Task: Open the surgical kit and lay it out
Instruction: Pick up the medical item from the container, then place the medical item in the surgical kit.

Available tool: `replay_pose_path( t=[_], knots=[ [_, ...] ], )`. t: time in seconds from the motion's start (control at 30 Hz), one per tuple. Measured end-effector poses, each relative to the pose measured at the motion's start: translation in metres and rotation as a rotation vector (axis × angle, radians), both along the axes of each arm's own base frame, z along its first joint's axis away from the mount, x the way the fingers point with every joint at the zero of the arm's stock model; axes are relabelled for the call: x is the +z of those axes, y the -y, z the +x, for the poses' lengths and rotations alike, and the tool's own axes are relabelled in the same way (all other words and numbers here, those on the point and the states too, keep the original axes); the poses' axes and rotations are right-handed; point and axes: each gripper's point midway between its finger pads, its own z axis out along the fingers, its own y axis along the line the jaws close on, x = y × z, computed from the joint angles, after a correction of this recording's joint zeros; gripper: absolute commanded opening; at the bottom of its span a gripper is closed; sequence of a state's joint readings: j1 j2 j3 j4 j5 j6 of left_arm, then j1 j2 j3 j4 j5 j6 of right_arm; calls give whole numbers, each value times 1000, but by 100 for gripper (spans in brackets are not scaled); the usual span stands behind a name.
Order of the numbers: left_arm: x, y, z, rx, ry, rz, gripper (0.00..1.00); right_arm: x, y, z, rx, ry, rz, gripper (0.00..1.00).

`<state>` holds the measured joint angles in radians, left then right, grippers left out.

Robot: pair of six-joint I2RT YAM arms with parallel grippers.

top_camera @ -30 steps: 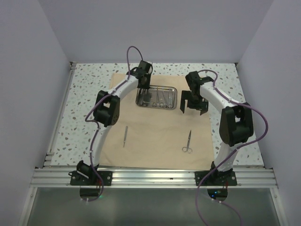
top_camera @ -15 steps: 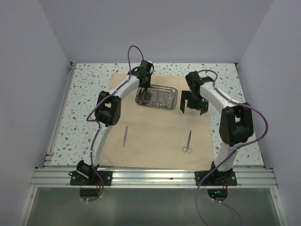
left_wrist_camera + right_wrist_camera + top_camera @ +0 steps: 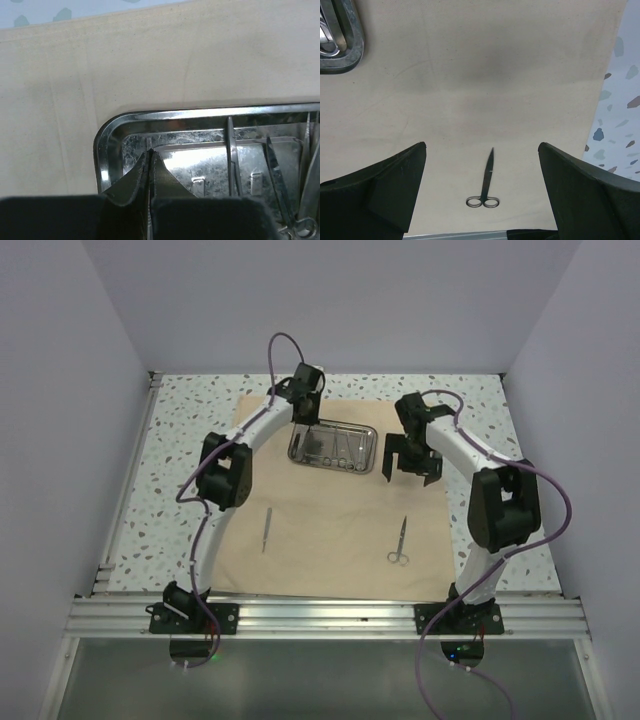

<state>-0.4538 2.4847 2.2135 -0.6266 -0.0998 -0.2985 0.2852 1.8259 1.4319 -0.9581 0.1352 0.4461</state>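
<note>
The beige cloth wrap [image 3: 330, 520] lies spread flat, with the steel tray [image 3: 372, 430] near its far edge. My left gripper [image 3: 304, 428] is down in the tray's left end; in the left wrist view its tips [image 3: 149, 151] are closed together just inside the tray's corner [image 3: 102, 150], with a thin steel sliver showing between the pads. Slim steel instruments [image 3: 232, 160] lie further right in the tray. The scissors [image 3: 399, 543] rest on the cloth at the near right. My right gripper [image 3: 411, 462] hangs open above the cloth, the scissors [image 3: 485, 182] below and between its fingers.
A slim steel tool [image 3: 266, 529] lies on the cloth at the near left. The speckled tabletop [image 3: 190, 420] surrounds the cloth, with walls on three sides and an aluminium rail [image 3: 330, 618] at the near edge. The tray's corner [image 3: 350, 55] shows in the right wrist view.
My left gripper has closed its jaws inside the tray's left end and shifted slightly. The right arm has not moved.
</note>
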Motion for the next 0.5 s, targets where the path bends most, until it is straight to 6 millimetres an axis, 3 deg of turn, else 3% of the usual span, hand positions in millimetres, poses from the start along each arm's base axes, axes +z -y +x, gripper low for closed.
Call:
replay_pose_path(
  t=[0.17, 0.3, 0.4, 0.5],
  knots=[
    [44, -1, -3, 7, 49, -35, 0, 7, 0, -3, -3, 20, 12, 98],
    [73, -7, -18, 17, 69, -53, 0, 13, -2, -2, -2, 38, 27, 98],
    [76, -22, -49, 30, 40, -47, 0, 17, -4, -2, -1, 50, 39, 98],
    [60, -42, -99, 44, -29, -20, 0, 22, -4, -2, 0, 62, 45, 98]
  ],
)
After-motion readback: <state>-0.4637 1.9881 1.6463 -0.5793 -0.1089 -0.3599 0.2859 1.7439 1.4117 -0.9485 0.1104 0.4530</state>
